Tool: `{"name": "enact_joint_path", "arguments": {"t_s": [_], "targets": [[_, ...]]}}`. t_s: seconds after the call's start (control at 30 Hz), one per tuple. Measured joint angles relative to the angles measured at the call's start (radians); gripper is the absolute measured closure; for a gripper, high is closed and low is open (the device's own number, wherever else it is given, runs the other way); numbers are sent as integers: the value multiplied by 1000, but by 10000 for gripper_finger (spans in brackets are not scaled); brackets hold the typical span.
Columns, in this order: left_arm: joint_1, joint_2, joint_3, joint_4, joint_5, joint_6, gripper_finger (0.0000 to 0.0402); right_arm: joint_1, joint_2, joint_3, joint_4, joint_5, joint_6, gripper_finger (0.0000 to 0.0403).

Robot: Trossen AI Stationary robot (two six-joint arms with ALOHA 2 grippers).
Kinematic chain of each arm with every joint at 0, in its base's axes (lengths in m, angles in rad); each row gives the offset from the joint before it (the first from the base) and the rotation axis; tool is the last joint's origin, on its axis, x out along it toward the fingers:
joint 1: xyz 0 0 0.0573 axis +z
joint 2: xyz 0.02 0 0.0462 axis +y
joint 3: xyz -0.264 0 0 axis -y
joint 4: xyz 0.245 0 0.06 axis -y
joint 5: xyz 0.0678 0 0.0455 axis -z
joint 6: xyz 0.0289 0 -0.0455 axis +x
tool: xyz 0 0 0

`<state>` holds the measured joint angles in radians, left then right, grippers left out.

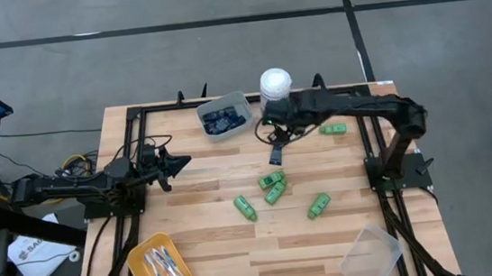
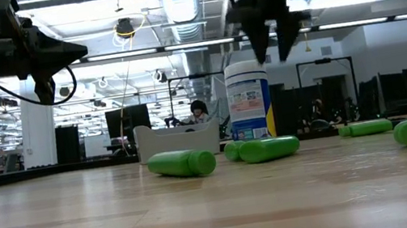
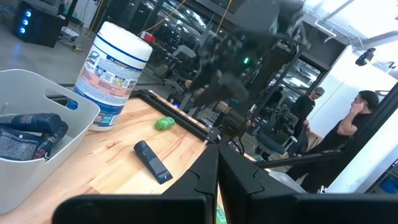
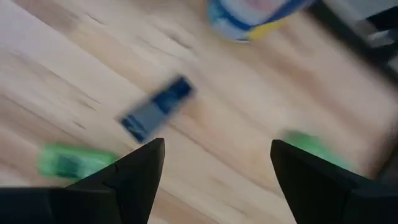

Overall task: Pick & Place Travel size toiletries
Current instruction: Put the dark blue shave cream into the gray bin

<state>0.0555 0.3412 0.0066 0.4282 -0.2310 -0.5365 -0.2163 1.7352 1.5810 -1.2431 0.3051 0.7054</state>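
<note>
While most of the green bottles lie loose on the counter [image 1: 202, 242], the sort looks partly done. Dark navy tubes fill the grey bin [image 1: 224, 116] at the far edge; light-blue-and-white toothbrushes lie in the orange tray [image 1: 160, 269] at the near left corner. The clear tray [image 1: 370, 255] at the near right corner appears empty, though its contents are hard to make out.

Still out on the wood:
- one navy tube [image 1: 276, 153], lying flat just in front of the white canister [image 1: 275, 85]
- green bottle [image 1: 333, 130] to the right of the canister, near the far edge
- two green bottles touching each other [image 1: 273, 186] at mid-counter
- green bottle [image 1: 246, 209] to their left, nearer the front
- green bottle [image 1: 319, 205] to their right

Right pincer [image 1: 273, 122]: raised above the counter beside the canister, over the loose navy tube. Jaws stand wide apart, nothing between them; the wrist view shows the tube on the wood ahead of the fingers [image 4: 134, 177], untouched.

Left pincer [image 1: 176, 164]: parked over the left side of the counter, raised, jaws pressed together, holding nothing.

Judgement: tubes nearly finished (one left), toothbrushes apparently finished, green bottles not started, five remaining. Likely step in hand is the pick of the last navy tube for the grey bin; the clear tray is probably meant for the bottles, but I cannot confirm that.
</note>
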Motion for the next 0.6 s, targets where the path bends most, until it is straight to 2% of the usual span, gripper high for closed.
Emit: {"name": "enact_joint_path", "arguments": {"t_s": [0.1,0.2,0.43,0.6], "targets": [[0,0,0,0,0,0,400,-8,-22,-175,208,-58,81,117],[0,0,0,0,0,0,400,-20,3,-267,371,-80,124,117],[0,0,0,1,0,0,400,-47,133,-290,532,-99,135,117],[0,0,0,3,0,0,400,-65,215,-292,539,-150,136,117]]}}
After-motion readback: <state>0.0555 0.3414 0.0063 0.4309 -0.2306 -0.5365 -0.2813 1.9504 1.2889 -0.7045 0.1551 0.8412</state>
